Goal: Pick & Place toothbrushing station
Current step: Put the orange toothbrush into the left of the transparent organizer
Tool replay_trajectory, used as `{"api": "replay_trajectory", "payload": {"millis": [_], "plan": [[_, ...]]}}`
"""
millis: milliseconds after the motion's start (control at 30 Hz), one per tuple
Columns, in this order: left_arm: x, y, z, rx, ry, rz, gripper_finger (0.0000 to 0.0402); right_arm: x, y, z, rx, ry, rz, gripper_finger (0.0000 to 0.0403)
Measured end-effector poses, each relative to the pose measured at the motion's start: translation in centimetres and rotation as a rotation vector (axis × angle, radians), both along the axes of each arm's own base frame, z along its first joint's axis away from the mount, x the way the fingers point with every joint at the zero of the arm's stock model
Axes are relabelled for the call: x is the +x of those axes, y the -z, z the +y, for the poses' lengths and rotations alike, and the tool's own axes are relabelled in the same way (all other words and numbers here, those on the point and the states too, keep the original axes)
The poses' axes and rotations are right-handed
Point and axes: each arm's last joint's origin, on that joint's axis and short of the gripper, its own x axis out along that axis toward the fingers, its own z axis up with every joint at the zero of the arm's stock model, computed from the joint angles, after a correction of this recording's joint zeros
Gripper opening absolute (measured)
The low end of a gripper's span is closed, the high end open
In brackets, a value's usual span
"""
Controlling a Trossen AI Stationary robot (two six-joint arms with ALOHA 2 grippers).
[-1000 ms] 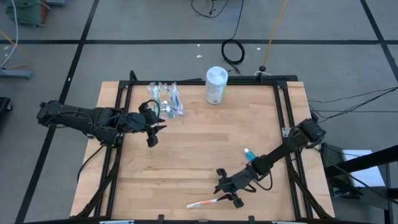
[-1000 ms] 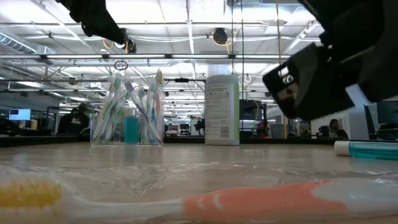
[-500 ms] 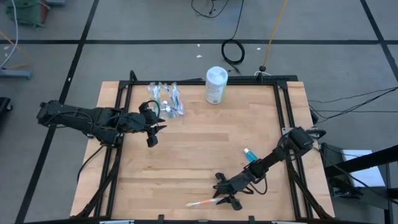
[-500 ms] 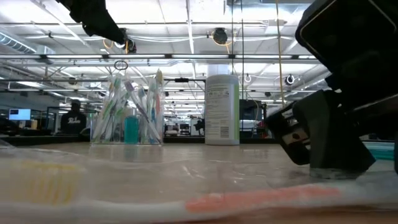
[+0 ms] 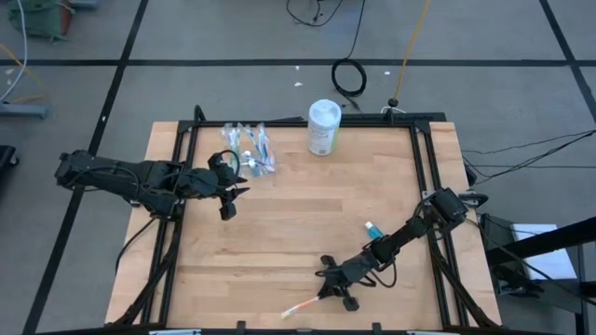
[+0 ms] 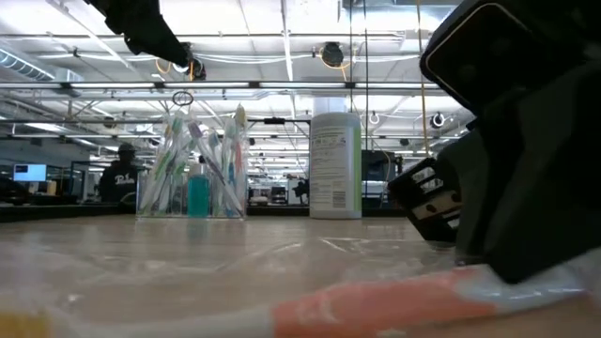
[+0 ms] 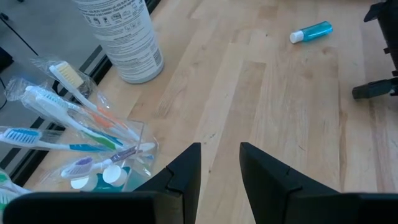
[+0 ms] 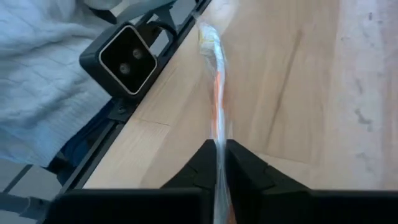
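Fingers (image 8: 239, 168) of the right gripper (image 8: 219, 163) pinched on a wrapped orange-and-white toothbrush (image 8: 214, 93) low over the table (image 5: 298, 223), brush reaching forward past the tips. Behind them, a teal tube (image 5: 372, 229). Far off: left gripper (image 7: 219, 163) partly open, empty, beside the clear cup (image 5: 251, 149) of toothbrushes.

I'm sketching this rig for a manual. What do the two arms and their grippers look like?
Both the left arm and the right arm are black, slim and jointed, with dark cables looped along them. The left gripper and the right gripper each have two flat, matte black, blocky fingers. No markings are legible.
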Motion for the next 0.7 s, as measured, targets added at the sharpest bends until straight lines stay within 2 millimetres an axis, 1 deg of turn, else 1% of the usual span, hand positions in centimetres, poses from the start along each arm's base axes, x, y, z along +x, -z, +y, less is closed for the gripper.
{"api": "replay_trajectory", "payload": {"millis": [67, 200, 300, 400, 467, 533, 633, 700], "plan": [[0.0, 0.0, 0.0, -0.001, 0.0, 0.0, 0.0118, 0.2, -0.3, -0.4, -0.015, -0.001, -0.02, 0.0011], [0.0, 0.0, 0.0, 0.0, 0.001, 0.0, 0.0118, 0.8, -1.5, -1.7, -0.138, -0.046, -0.115, 0.0023], [0.0, 0.0, 0.0, 0.0, 0.001, 0.0, 0.0118, 1.1, -3.4, -3.4, -0.265, -0.084, -0.203, 0.0015], [0.0, 0.0, 0.0, -0.001, 0.001, 0.0, 0.0118, 1.4, -5.2, -5.7, -0.354, -0.066, -0.214, 0.0002], [0.0, 0.0, 0.0, 0.002, 0.002, -0.001, 0.0118, 1.8, -6.9, -7.4, -0.364, -0.018, -0.253, 0.0], [0.1, -0.2, 0.0, 0.022, 0.019, -0.014, 0.0118, 2.3, -9.2, -9.0, -0.377, 0.034, -0.348, 0.0001], [0.5, -0.7, -0.1, 0.06, 0.05, -0.065, 0.0118, 2.4, -12.3, -11.5, -0.425, 0.105, -0.498, 0.0001], [0.7, -1.0, -0.1, 0.083, 0.068, -0.096, 0.0118, 2.2, -13.7, -13.1, -0.456, 0.15, -0.545, 0.0001]]}}
